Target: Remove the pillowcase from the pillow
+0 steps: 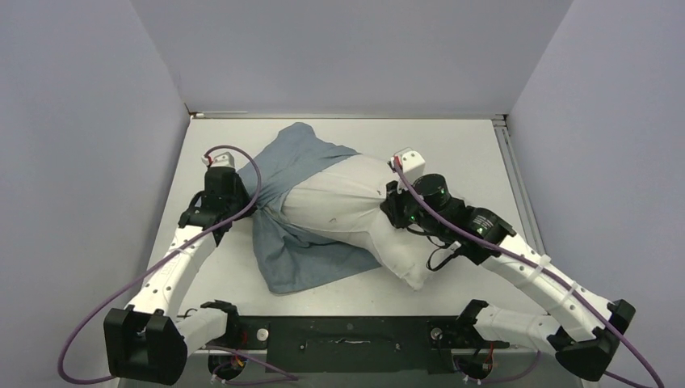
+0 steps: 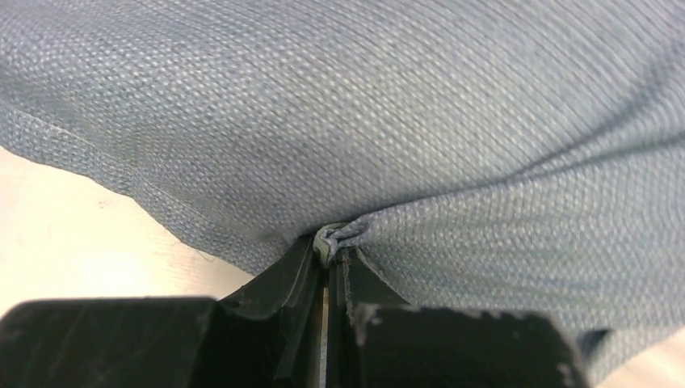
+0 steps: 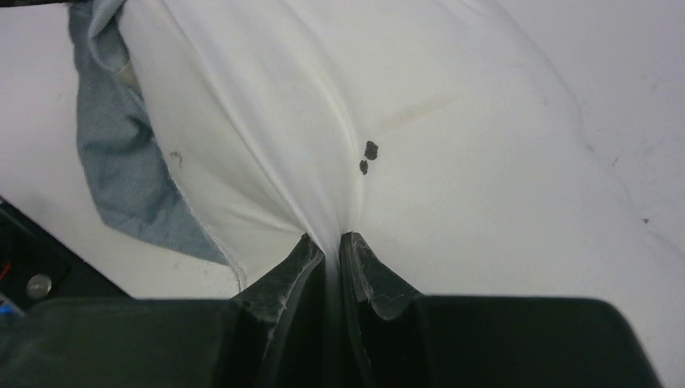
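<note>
On my overhead feed the pillowcase (image 1: pixel 311 263) lies left of centre on the desk (image 1: pixel 460 153), a limp dusty blue-grey sheet. One part is bunched over the far left end of the pillow (image 1: pixel 343 202) and another is spread flat toward the arm bases. Only its blue-grey face shows, a coarse weave with a stitched hem along the edge in the left wrist view. The pillow lies slantwise from far left to near right. It is plump and plain white, and most of its length is bare, with the near right end well out of the cloth. Its skin shows two small dark specks and a faint brownish streak close to where it is gripped. My left tool (image 2: pixel 329 250) is closed tight on a small pinched fold of the pillowcase, and creases fan out from the pinch. My right tool (image 3: pixel 329 241) is clamped on a gather of the white pillow fabric, which is drawn into ridges running away from the fingertips.
</note>
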Tool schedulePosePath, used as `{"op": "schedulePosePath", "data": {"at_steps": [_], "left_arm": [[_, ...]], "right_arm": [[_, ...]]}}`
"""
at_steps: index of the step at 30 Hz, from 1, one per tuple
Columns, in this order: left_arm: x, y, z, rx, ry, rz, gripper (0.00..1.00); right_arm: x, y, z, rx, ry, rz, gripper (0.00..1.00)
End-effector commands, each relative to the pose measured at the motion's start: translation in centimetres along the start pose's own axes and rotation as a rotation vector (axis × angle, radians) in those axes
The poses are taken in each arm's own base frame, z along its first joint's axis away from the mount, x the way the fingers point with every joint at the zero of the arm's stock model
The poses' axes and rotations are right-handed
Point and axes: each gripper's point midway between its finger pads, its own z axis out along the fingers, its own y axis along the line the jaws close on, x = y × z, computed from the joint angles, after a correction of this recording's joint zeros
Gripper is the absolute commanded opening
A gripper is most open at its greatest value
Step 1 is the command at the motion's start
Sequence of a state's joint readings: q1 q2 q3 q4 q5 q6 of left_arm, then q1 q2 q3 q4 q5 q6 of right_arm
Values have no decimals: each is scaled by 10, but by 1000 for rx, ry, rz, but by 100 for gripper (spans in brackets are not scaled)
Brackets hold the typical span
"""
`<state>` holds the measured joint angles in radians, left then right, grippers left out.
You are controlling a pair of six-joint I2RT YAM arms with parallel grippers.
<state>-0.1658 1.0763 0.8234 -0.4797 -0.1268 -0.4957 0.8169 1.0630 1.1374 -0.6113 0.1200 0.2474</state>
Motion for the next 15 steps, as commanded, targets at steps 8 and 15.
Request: {"op": "schedulePosePath", "data": {"at_steps": [8, 15], "left_arm": [[4, 50, 36, -162, 5, -19, 14], [-11, 29, 1, -62, -27, 55, 52]], "right_arm": [[41, 44, -47, -319, 39, 222, 5], [16, 59, -43, -386, 101, 138, 46]]}}
